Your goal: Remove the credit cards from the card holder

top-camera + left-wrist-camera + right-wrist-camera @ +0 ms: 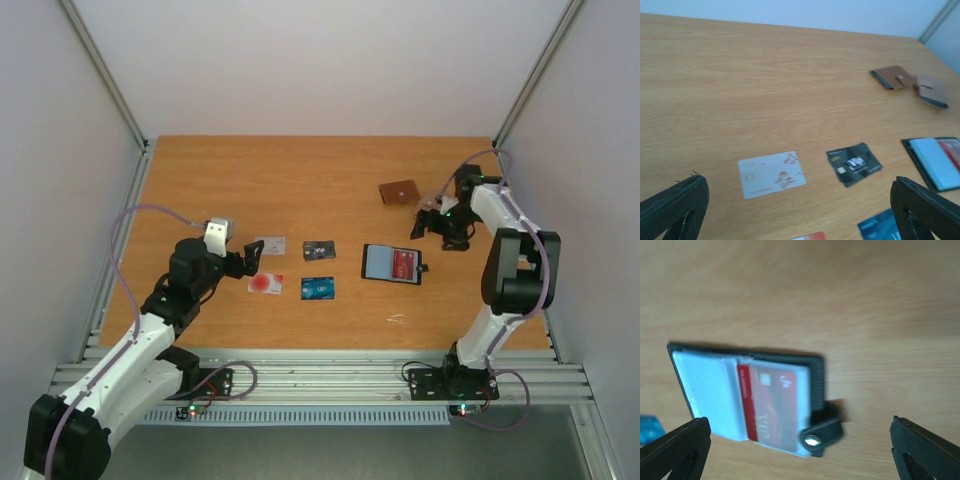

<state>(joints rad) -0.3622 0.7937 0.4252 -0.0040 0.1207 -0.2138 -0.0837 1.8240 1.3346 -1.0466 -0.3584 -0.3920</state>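
The card holder [380, 263] lies open on the table, light blue lining up, with a red credit card [404, 265] in its right slot. In the right wrist view the holder [710, 385], the red card [772, 405] and the snap tab [820, 432] lie below my open, empty right gripper [800, 440]. That gripper [428, 226] hovers just behind and to the right of the holder. Loose on the wood lie a pale grey card [771, 174], a black card [854, 163], a blue card [880, 227] and a white card with a red circle [265, 284]. My left gripper [799, 200] is open and empty above them.
A dark brown wallet [892, 77] and a tan-pink wallet [932, 90] lie at the back right of the table, beyond the right arm [515, 265]. A small pale scrap [397, 319] lies on the wood near the front edge.
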